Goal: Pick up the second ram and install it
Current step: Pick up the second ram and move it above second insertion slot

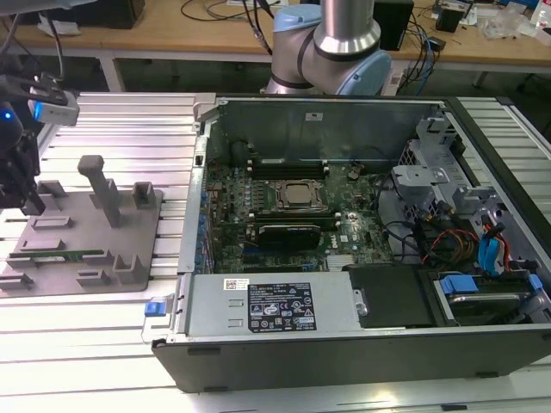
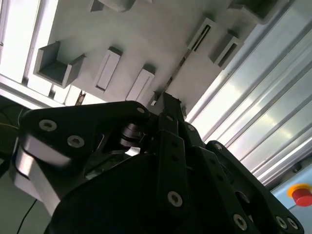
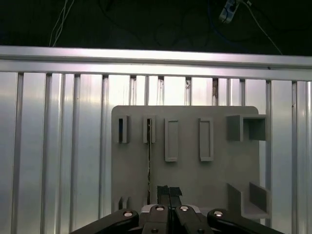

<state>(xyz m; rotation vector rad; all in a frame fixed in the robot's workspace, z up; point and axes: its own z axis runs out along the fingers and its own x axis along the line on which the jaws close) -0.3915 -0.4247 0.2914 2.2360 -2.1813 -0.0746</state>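
Hovering over the fixture plate (image 1: 86, 232) at the exterior view's lower left, our gripper (image 3: 168, 190) is closed and empty; we should centre it along the second ram (image 1: 65, 255).

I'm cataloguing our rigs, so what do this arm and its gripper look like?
The arm is a silver tube with pale blue joint caps. The gripper is black, built of angular linkage bars studded with silver screw heads, narrowing to slim jaws. A small grey box rides beside it.
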